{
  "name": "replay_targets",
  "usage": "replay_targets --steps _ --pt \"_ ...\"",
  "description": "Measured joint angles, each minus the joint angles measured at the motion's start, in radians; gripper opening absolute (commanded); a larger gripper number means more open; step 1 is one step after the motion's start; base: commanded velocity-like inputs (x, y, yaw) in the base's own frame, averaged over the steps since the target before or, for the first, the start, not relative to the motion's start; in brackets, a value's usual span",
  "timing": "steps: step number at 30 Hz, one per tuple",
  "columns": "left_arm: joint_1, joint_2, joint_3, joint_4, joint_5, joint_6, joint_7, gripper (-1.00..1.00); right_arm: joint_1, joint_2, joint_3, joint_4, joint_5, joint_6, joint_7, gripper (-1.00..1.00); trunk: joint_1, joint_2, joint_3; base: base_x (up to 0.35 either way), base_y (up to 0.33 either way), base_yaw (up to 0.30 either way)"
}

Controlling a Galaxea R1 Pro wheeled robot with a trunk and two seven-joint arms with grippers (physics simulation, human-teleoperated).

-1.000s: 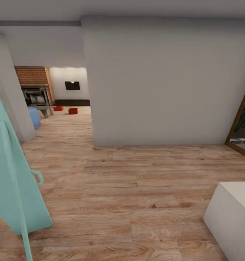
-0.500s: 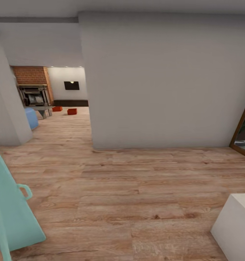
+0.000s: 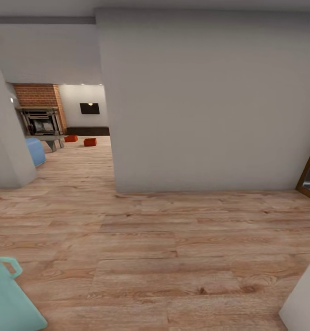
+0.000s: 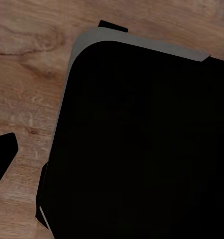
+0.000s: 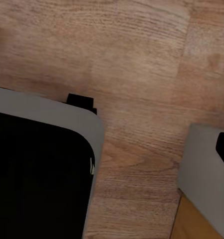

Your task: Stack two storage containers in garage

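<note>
Head view: en route to living room; two storage containers (image 3: 80,140) sit on wood floor by fireplace (image 3: 40,120), far off. Tool state: can't tell. Next: drive thru opening w/o clipping wall (image 3: 210,105).

Two orange-red storage containers (image 3: 71,138) (image 3: 90,142) (small and far off) sit apart on the living room's wood floor (image 3: 88,161), seemingly upright.
</note>
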Motion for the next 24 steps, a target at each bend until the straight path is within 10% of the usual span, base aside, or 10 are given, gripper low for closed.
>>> replay_targets --steps 24 --pt "0.000 0.000 0.001 0.000 0.000 0.005 0.000 1.00 0.000 -0.001 -0.005 -0.001 -0.005 -0.003 0.000 1.00 0.000 0.000 0.000 0.325 0.000 0.000"
